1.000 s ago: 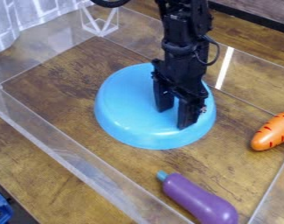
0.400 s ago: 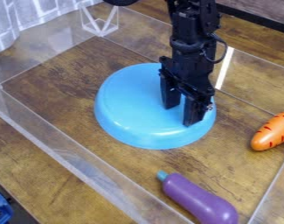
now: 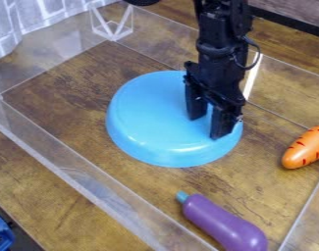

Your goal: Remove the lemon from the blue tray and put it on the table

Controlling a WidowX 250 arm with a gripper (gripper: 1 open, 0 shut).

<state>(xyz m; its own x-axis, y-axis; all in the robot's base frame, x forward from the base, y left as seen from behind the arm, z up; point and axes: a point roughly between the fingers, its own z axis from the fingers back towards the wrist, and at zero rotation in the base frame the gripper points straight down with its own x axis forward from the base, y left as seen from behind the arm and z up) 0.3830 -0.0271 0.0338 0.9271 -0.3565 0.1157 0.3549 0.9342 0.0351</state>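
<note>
The blue tray (image 3: 142, 120) lies on the brown wooden table (image 3: 64, 93), near its middle. My gripper (image 3: 212, 118) hangs from the black arm over the right part of the tray, fingers pointing down, with its tips just above the tray's surface. The two dark fingers (image 3: 196, 102) stand a little apart. No lemon shows anywhere; the blue tray shows through the space between the fingers, and nothing is held there.
An orange toy carrot (image 3: 306, 147) lies on the table at the right edge. A purple toy eggplant (image 3: 225, 224) lies at the front right. Clear acrylic walls (image 3: 83, 186) edge the table in front and at the left.
The gripper has moved a little up and to the right over the tray. The tray, carrot and eggplant have not moved.
</note>
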